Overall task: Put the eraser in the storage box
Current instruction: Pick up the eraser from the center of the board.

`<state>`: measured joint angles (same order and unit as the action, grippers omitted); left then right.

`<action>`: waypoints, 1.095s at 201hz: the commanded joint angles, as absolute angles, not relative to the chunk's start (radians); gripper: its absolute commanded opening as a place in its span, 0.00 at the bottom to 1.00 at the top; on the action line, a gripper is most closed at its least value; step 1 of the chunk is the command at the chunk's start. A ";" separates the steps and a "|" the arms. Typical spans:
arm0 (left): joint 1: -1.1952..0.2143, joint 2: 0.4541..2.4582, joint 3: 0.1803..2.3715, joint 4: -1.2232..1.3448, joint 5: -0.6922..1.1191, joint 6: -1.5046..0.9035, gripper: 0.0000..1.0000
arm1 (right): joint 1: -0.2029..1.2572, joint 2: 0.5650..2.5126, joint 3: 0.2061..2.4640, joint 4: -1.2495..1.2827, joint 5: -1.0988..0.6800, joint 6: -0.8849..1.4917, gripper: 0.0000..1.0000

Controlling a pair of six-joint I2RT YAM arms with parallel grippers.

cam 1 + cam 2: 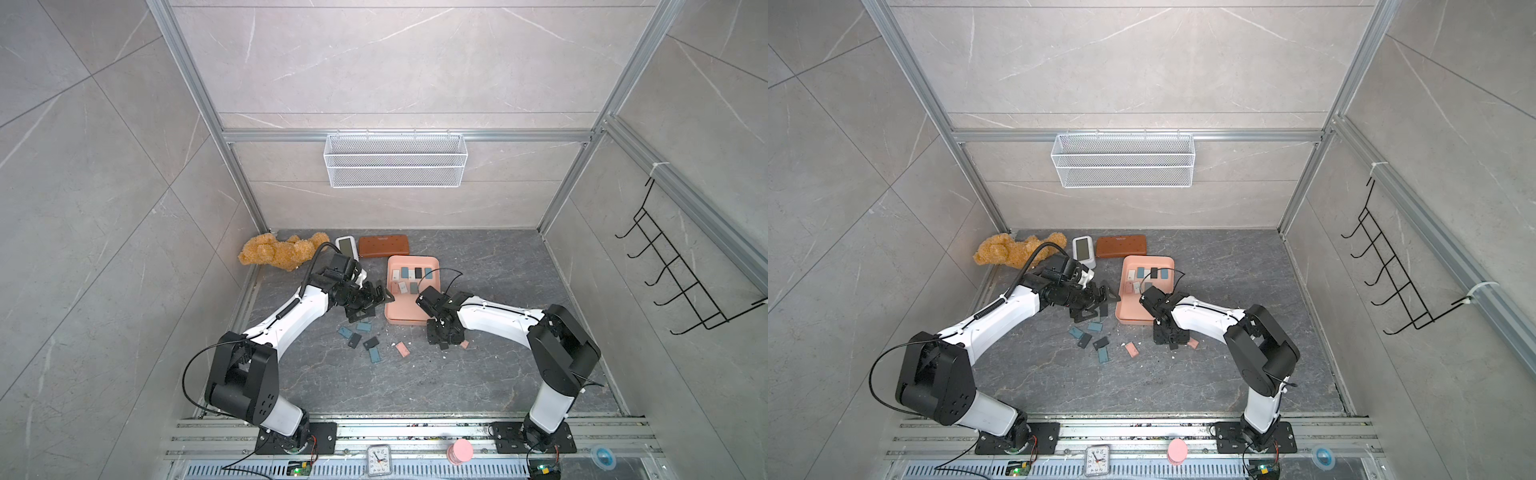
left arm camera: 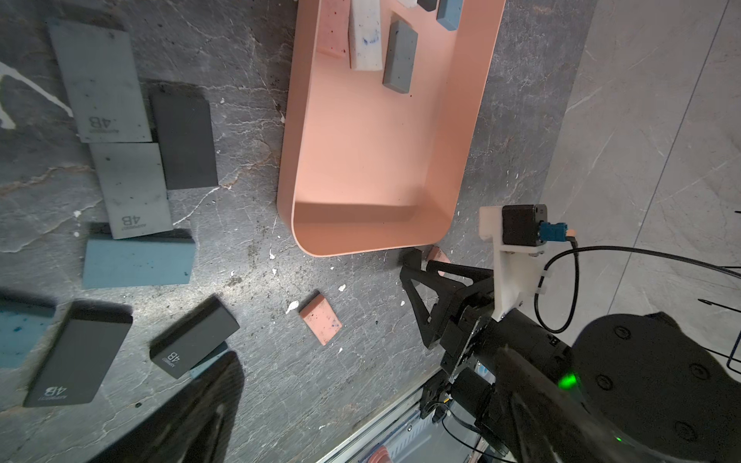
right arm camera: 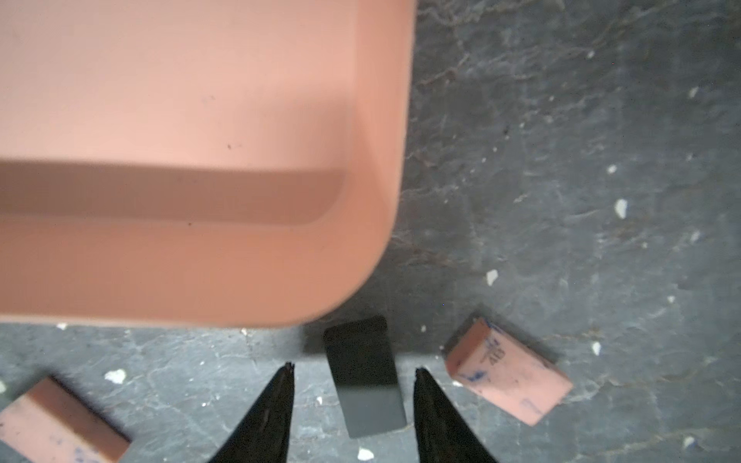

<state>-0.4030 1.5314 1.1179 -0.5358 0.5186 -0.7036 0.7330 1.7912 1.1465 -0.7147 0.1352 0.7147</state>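
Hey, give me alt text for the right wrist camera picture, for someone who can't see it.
The right gripper, jaws open, straddles a dark grey eraser lying on the dark marbled table, just outside a rounded corner of the salmon-pink storage box. A scribbled pink eraser lies beyond one fingertip, a second pink eraser beyond the other.

Right wrist view: storage box [image 3: 200,248] blurred, running off frame; one pink eraser [image 3: 52,425] cropped. Both top views: right arm [image 1: 498,316] hides its near right corner.
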 commanded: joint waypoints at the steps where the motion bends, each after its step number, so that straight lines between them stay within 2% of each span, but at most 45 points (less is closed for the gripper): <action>1: -0.398 1.549 1.128 -0.529 0.557 -0.695 0.99 | 0.737 1.764 1.170 -0.747 0.149 0.713 0.51; 74: -0.399 1.546 1.135 -0.531 0.562 -0.693 0.99 | 0.735 1.835 1.146 -0.711 0.153 0.677 0.51; 119: -0.401 1.557 1.141 -0.529 0.565 -0.696 0.99 | 0.736 1.845 1.095 -0.665 0.141 0.681 0.48; 145: -0.404 1.562 1.143 -0.530 0.565 -0.696 0.99 | 0.736 1.845 1.067 -0.640 0.138 0.686 0.43; 174: -0.408 1.565 1.144 -0.526 0.563 -0.702 0.99 | 0.736 1.841 1.038 -0.626 0.138 0.695 0.32; 220: -0.410 1.581 1.159 -0.525 0.564 -0.702 0.99 | 0.736 1.825 1.068 -0.697 0.215 0.724 0.19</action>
